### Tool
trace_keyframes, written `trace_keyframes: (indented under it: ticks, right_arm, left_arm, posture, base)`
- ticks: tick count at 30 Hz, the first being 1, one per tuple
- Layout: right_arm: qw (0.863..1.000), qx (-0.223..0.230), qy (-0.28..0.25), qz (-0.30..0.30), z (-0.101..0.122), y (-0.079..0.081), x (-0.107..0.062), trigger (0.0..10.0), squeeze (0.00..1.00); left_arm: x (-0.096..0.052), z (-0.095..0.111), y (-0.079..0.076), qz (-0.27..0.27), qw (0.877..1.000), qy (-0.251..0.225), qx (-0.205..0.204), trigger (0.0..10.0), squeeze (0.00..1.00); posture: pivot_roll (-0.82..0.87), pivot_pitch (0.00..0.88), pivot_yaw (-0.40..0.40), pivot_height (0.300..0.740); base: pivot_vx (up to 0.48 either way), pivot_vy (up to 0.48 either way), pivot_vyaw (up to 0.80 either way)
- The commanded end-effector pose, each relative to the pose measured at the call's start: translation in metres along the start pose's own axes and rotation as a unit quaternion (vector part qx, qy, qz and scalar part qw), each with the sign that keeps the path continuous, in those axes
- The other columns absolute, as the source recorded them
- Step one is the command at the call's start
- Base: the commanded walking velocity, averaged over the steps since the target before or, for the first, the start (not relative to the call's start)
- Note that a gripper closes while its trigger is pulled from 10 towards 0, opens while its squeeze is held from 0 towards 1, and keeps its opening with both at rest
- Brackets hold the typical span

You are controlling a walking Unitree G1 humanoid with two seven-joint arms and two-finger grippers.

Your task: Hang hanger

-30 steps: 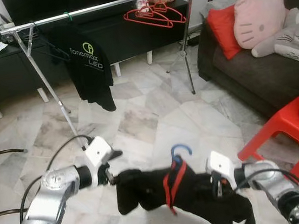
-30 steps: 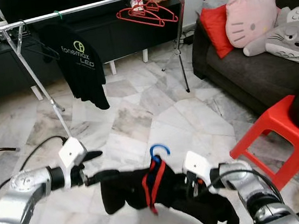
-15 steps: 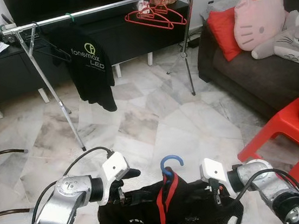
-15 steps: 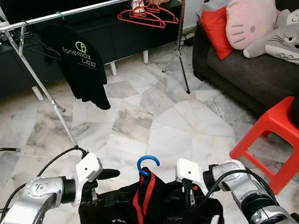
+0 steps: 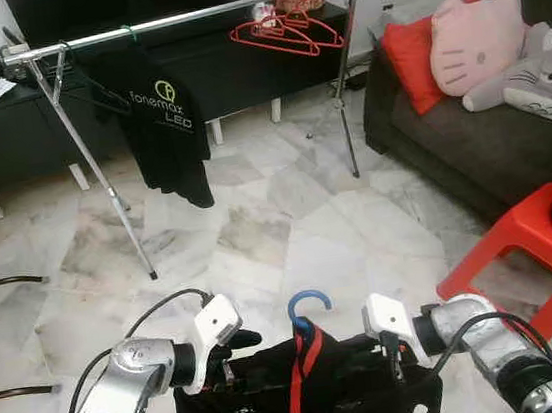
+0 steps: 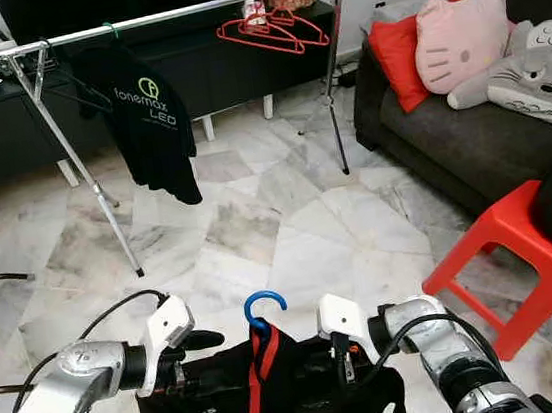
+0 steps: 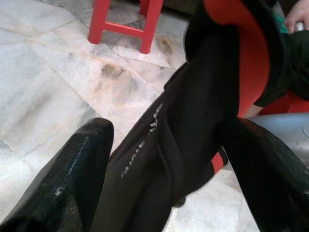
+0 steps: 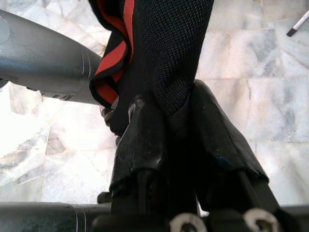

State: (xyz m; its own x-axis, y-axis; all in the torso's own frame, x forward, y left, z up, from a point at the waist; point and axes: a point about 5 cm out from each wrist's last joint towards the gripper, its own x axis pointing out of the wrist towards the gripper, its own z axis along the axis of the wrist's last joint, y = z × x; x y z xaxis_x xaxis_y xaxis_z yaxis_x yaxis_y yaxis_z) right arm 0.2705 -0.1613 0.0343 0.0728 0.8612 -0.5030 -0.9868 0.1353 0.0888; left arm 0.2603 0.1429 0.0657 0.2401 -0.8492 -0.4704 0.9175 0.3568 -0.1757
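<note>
A black garment with red trim point(image 5: 325, 397) hangs on a hanger whose blue hook point(image 5: 306, 303) stands up between my two grippers, low over the marble floor. My left gripper point(image 5: 225, 366) is open around the garment's left side, and in the left wrist view the cloth point(image 7: 193, 125) fills the gap between its fingers point(image 7: 72, 179). My right gripper point(image 5: 392, 355) is pinched shut on the garment's right side, seen close as the right gripper point(image 8: 171, 101). The silver rail point(image 5: 192, 15) of the clothes rack runs across the far side of the room, well ahead of both grippers.
A black printed T-shirt point(image 5: 167, 119) and several red hangers point(image 5: 285, 29) hang on the rail. A red plastic stool point(image 5: 533, 245) stands close on the right, with a dark sofa point(image 5: 470, 142) and cushions behind it. A low dark TV bench point(image 5: 6, 139) lies behind the rack.
Both grippers have come closer together and the left one is lower, so the garment now sags in a bunch. The blue hook has shifted left and stands upright.
</note>
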Motion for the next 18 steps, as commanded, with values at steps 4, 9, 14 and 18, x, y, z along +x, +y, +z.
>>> trace_keyframes:
  ticks: [4, 9, 14, 18]
  right_arm:
    - [0.999, -0.021, -0.029, 0.01, 0.0131, -0.001, 0.0046, 0.0, 0.0]
    - [0.999, -0.021, -0.028, 0.012, 0.0132, -0.0005, 0.0043, 0.0, 0.0]
    - [0.999, -0.022, -0.025, 0.009, 0.013, -0.0009, 0.0036, 0.0, 0.0]
    - [1.0, -0.023, -0.019, 0.001, 0.0118, -0.0018, 0.0031, 0.0, 0.0]
  left_arm:
    - [0.0063, -0.0002, 0.0004, -0.001, 1.0, 0.001, -0.005, 10.0, 0.0]
    - [0.0079, 0.0011, 0.0022, 0.007, 1.0, -0.007, -0.007, 4.0, 0.0]
    - [0.0085, 0.0019, 0.0036, 0.009, 1.0, -0.01, -0.009, 0.0, 0.0]
    - [0.0092, 0.0023, 0.0034, 0.006, 1.0, -0.013, -0.009, 0.0, 0.0]
  posture:
    - [-0.03, 0.0, -0.082, 0.74]
    - [-0.03, 0.0, -0.082, 0.74]
    - [-0.03, 0.0, -0.084, 0.74]
    - [-0.03, 0.0, -0.085, 0.74]
  base:
    - [0.0, 0.0, 0.0]
    - [0.0, 0.0, 0.0]
    - [0.0, 0.0, 0.0]
    - [0.0, 0.0, 0.0]
